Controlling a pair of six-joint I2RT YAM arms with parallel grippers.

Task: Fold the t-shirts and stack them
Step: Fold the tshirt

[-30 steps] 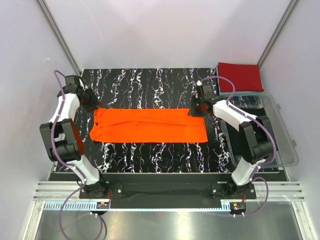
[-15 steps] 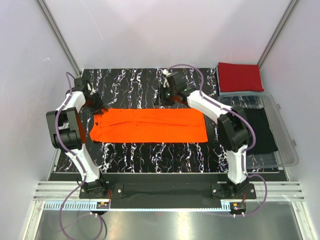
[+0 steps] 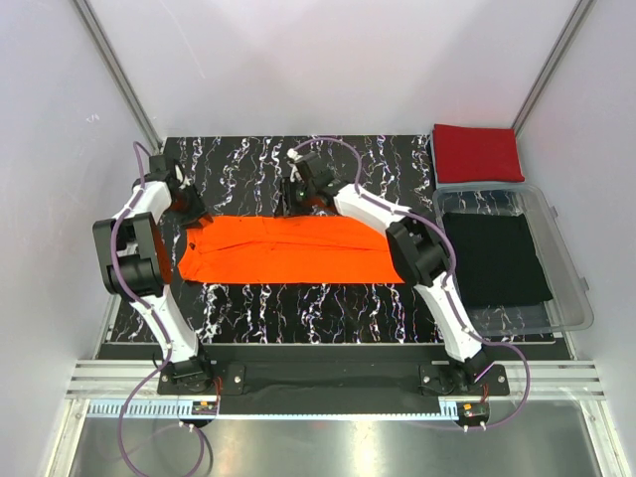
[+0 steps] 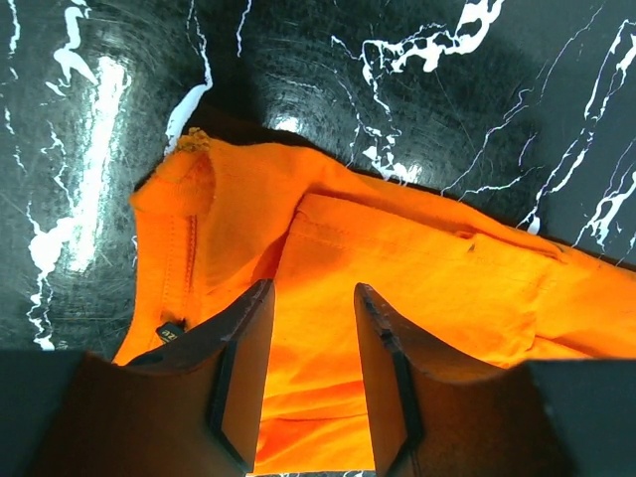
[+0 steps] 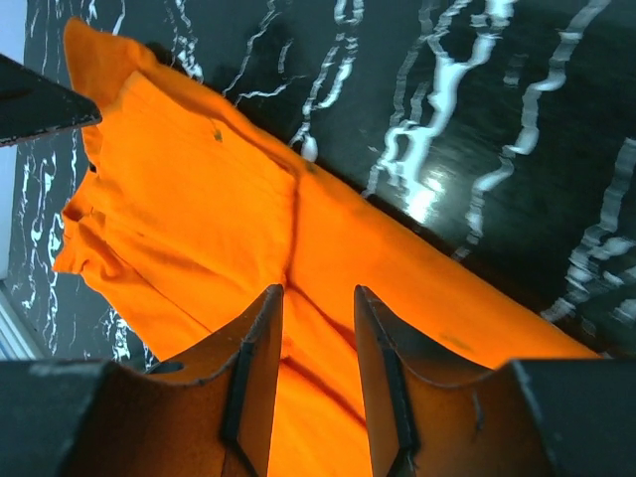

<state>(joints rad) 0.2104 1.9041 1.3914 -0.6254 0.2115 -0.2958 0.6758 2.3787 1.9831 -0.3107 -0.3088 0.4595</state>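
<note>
The orange t-shirt point(image 3: 298, 248) lies flat as a long folded band on the black marbled mat point(image 3: 258, 159).

Top view only: the red t-shirt point(image 3: 477, 152), folded, sits beyond the orange t-shirt's right end, toward the far corner. A clear bin point(image 3: 571, 268) holding black cloth point(image 3: 494, 258) stands just right of that end.

Left gripper point(image 4: 313, 290) — over the orange t-shirt's far left corner — fingers spread, nothing pinched. Right gripper point(image 5: 318, 293) — over its far edge near mid-length — fingers likewise spread, empty.

Left wrist view only: stitched hem lines and a small dark label at that corner.
</note>
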